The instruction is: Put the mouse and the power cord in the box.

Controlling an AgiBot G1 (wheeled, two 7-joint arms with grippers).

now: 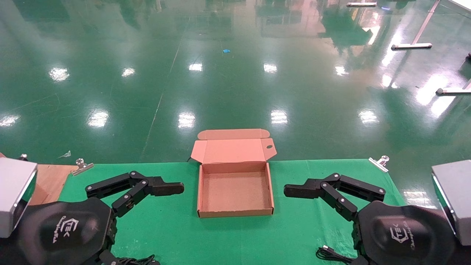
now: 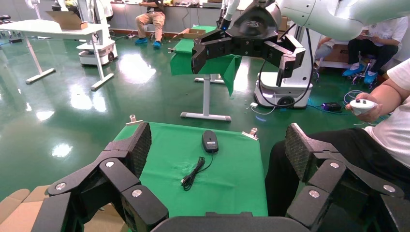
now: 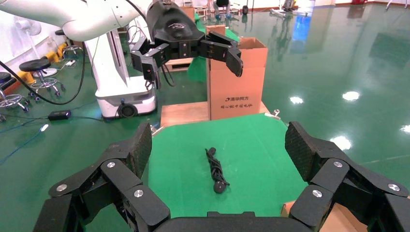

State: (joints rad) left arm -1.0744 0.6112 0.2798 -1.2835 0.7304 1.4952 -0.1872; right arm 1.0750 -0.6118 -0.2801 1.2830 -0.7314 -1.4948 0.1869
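Observation:
The box (image 1: 235, 212) stands open mid-table on the green cloth, its lid flap tilted back and its inside bare. My left gripper (image 1: 173, 188) hovers to its left, open and holding nothing. My right gripper (image 1: 294, 190) hovers to its right, also open with nothing in it. In the left wrist view the mouse (image 2: 210, 141) lies on the cloth beyond my open left gripper (image 2: 217, 131), its thin cable (image 2: 193, 173) looped beside it. In the right wrist view the power cord (image 3: 216, 170) lies bundled beyond my open right gripper (image 3: 218, 130). My right arm hides the mouse in the head view.
Metal clips (image 1: 379, 162) pin the cloth at the far corners. Grey parts of my arms flank the table on both sides. A wooden board (image 1: 49, 180) lies at the left, and a tall carton (image 3: 237, 79) stands on it. A seated person (image 2: 387, 125) is close to the table's right side.

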